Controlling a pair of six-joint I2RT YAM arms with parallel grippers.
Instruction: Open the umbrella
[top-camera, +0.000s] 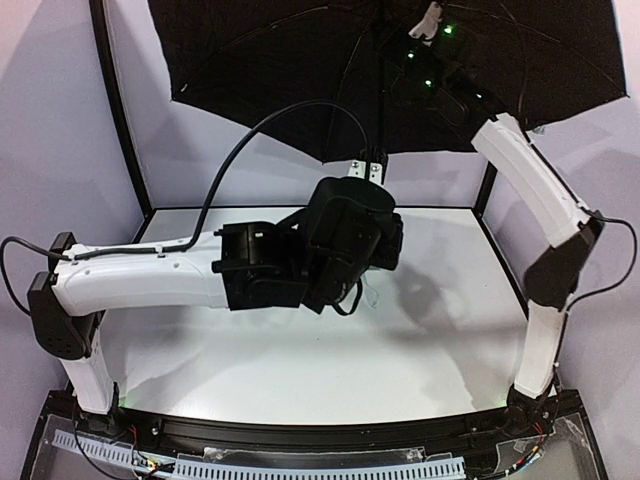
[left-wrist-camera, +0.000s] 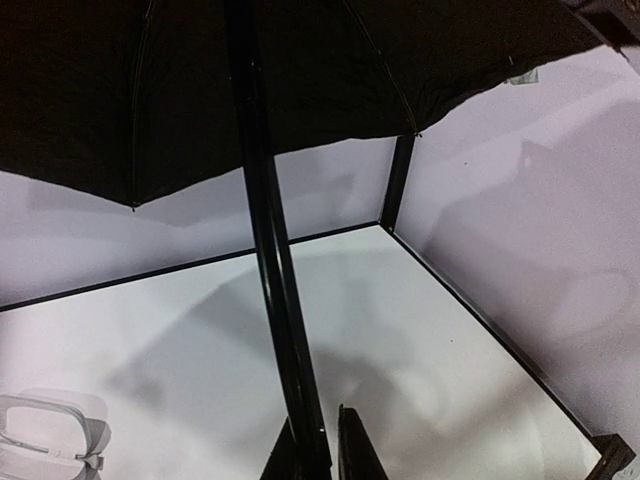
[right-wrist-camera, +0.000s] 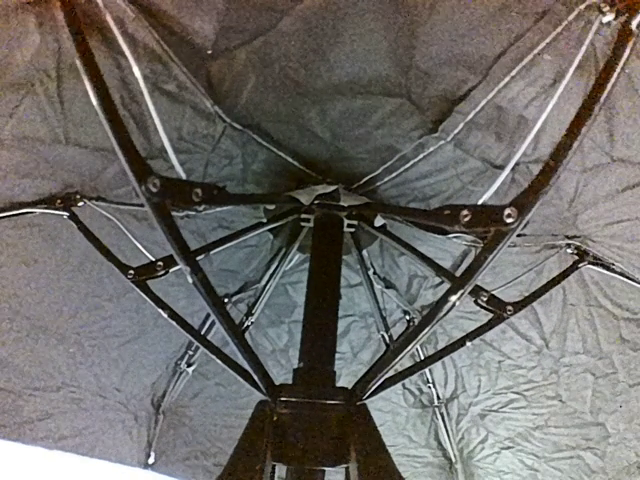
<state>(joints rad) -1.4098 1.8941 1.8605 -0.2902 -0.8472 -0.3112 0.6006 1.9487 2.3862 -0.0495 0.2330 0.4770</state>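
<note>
The umbrella (top-camera: 300, 60) stands open above the table, its black inner side spread wide with ribs extended (right-wrist-camera: 200, 290). Its thin black shaft (left-wrist-camera: 262, 220) runs straight up from my left gripper (left-wrist-camera: 318, 455), which is shut on the shaft's lower part; in the top view the left gripper (top-camera: 366, 170) sits under the canopy's front edge. My right gripper (right-wrist-camera: 312, 440) is raised under the canopy and shut around the black runner (right-wrist-camera: 310, 405) on the shaft; in the top view it (top-camera: 428, 22) is high up against the fabric. The handle is hidden.
A pale rounded storage case (left-wrist-camera: 50, 430) lies on the white table (top-camera: 300, 370) at the lower left of the left wrist view. Black frame posts (top-camera: 120, 110) and purple walls (left-wrist-camera: 540, 230) enclose the table. The right arm (top-camera: 545, 200) rises at the right side.
</note>
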